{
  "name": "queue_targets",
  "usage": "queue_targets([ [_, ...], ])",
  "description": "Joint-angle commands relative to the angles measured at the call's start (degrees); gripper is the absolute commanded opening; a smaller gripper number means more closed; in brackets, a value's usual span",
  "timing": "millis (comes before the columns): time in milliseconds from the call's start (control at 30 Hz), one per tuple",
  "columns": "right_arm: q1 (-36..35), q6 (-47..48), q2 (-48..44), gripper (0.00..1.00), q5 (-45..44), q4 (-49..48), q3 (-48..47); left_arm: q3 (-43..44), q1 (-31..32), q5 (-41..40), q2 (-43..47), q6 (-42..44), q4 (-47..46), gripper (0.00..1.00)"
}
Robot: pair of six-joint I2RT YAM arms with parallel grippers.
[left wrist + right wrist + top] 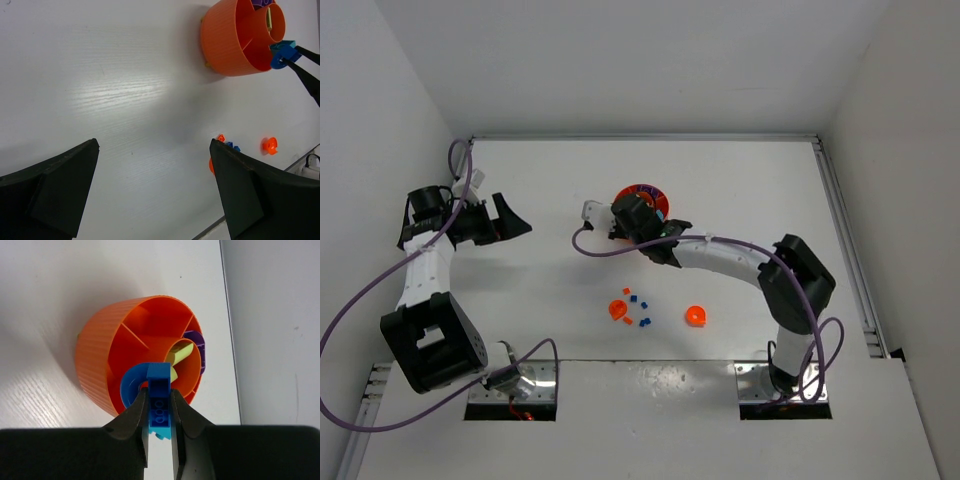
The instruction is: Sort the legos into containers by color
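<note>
We grip the small blue plastic brick (159, 376) in our right pincer (159, 401). Its long axis points up-frame over the near rim of the round ribbed orange dish (95, 360). Our left pincer (153, 147) gapes, farther off.

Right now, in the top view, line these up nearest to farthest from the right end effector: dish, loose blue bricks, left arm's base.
1. Dish, right beneath the right end effector.
2. Loose blue bricks, mid-table, toward the bases.
3. Left arm's base, near-left corner.
</note>
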State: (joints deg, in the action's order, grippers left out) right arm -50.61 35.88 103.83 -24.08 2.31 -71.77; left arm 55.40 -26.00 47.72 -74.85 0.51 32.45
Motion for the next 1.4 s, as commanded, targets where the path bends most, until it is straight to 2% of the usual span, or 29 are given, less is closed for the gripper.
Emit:
queue_targets([
  [0, -0.45, 2.52, 1.20, 0.05, -3.52, -4.58, 0.31, -0.64, -0.81, 0.70, 0.85, -0.25, -1.42, 1.00],
  [233, -0.45, 4.37, 1.81, 0.10, -6.42, -8.53, 1.89, -0.64, -0.81, 0.70, 0.85, -0.25, -1.42, 1.00],
  [367, -0.45, 5.08, 2.34, 0.21, -6.95, -9.07, 2.42, -0.64, -0.81, 0.70, 0.85, -0.25, -1.42, 1.00],
  [467, -0.45, 5.61, 2.34, 0.35, -6.95, -9.07, 2.95, -0.64, -0.81, 0.70, 0.85, -0.25, -1.42, 1.00],
  [600, -0.45, 6.66, 1.73, 0.43, -6.95, -9.07, 4.87, -0.64, -0.81, 0.70, 0.85, -0.25, -1.42, 1.00],
  [1367, 1.13, 9.39, -2.67, 0.46, -6.42, -11.45, 10.60, -0.64, -0.81, 0.70, 0.85, -0.78, -1.95, 1.00],
])
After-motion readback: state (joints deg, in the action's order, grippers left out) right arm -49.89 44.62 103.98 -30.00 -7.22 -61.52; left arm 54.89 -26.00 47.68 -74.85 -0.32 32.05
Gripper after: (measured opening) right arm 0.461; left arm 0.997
